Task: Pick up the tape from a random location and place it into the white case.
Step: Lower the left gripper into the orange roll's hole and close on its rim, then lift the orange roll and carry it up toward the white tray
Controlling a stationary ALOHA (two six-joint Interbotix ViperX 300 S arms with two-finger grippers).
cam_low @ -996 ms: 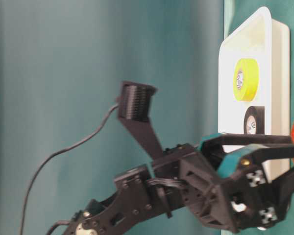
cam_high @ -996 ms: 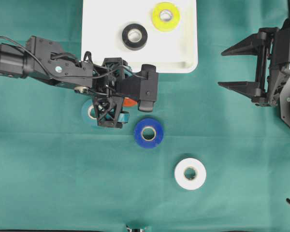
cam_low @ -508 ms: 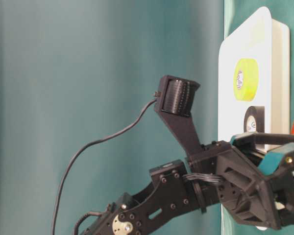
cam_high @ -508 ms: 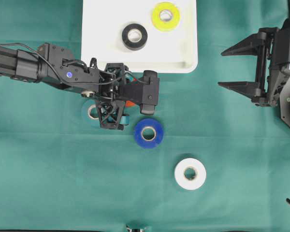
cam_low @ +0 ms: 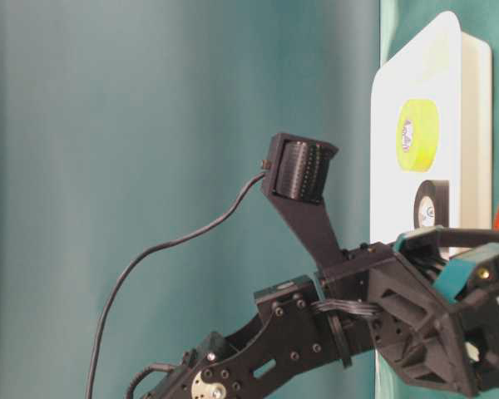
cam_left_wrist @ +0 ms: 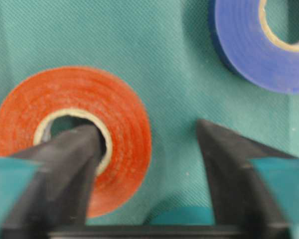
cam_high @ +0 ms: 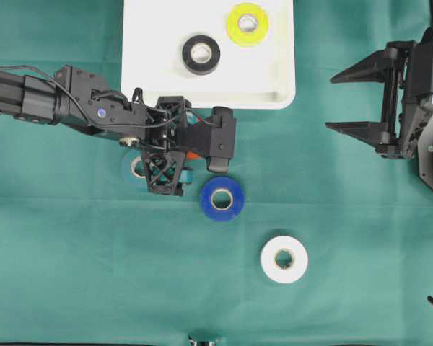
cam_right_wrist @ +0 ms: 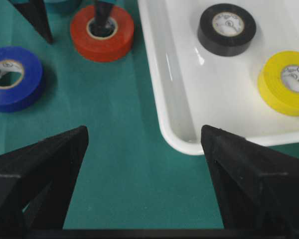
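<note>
Grasp step in hand: left tool (cam_left_wrist: 147, 164) is set over the red tape (cam_left_wrist: 72, 137) on the counter, one finger (cam_left_wrist: 65, 164) in its core, the other outside the wall, not yet clenched. Right tool (cam_right_wrist: 144, 149) is released, idle. Next: clench, lift, carry to the case (cam_high: 274, 79) just beyond the tool.

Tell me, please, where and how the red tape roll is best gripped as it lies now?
Grip the red tape roll across its ring wall, from above: it lies flat on the cloth, core hole up. The left gripper already has one finger in the hole, the other outside.
</note>
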